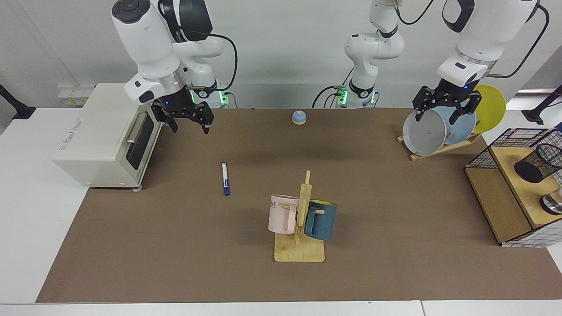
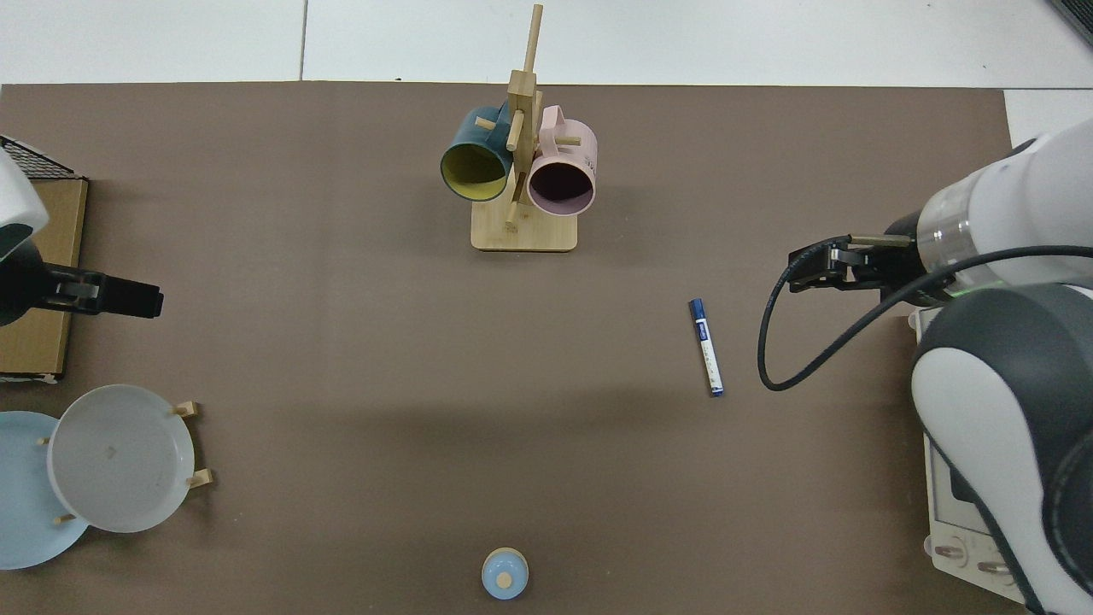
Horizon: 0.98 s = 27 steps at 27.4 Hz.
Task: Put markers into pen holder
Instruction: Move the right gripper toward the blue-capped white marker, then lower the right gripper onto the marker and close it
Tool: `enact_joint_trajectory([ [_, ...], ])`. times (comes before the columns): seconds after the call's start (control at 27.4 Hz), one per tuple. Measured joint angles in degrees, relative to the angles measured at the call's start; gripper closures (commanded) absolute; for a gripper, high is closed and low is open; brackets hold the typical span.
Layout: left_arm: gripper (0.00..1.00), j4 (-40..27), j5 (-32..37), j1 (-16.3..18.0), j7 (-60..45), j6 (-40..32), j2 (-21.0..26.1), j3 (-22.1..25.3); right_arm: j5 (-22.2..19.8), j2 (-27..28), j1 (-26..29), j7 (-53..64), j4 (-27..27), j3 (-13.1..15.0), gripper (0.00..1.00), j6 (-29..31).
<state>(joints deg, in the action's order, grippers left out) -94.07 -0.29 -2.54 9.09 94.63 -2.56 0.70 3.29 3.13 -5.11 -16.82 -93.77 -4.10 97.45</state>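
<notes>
While marker (image 1: 225, 178) lies alone, mug rack (image 1: 300, 245) near, toaster oven (image 1: 107, 136) beside.

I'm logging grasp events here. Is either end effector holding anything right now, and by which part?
Nothing is held. The right end effector hangs open above the mat, the left end effector open over the plates; the marker lies untouched.

On the tabletop (image 1: 395, 210) the marker (image 1: 225, 178) lies between the toaster oven (image 1: 105, 136) and the mug rack (image 1: 300, 224). The pen holder (image 1: 538, 163) stands upright on the shelf (image 1: 505, 197), beside the plate rack (image 1: 439, 127)
</notes>
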Motion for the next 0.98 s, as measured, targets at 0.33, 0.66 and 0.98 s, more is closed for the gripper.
enact_joint_trajectory([
  [0.33,0.0,-0.18,0.0,0.0,0.35,0.0,-0.15,0.0,-0.05,6.67,-3.09,0.0,-0.79,-0.01,0.0,5.83],
  [0.66,0.0,-0.94,0.0,0.0,0.61,0.02,-0.57,0.07,-0.98,9.01,-4.62,0.4,-5.91,0.01,0.0,13.67],
  [0.98,0.0,-1.49,0.0,0.0,0.61,0.04,-0.83,0.14,-1.7,10.23,-5.56,0.58,-13.87,0.04,0.0,24.42],
])
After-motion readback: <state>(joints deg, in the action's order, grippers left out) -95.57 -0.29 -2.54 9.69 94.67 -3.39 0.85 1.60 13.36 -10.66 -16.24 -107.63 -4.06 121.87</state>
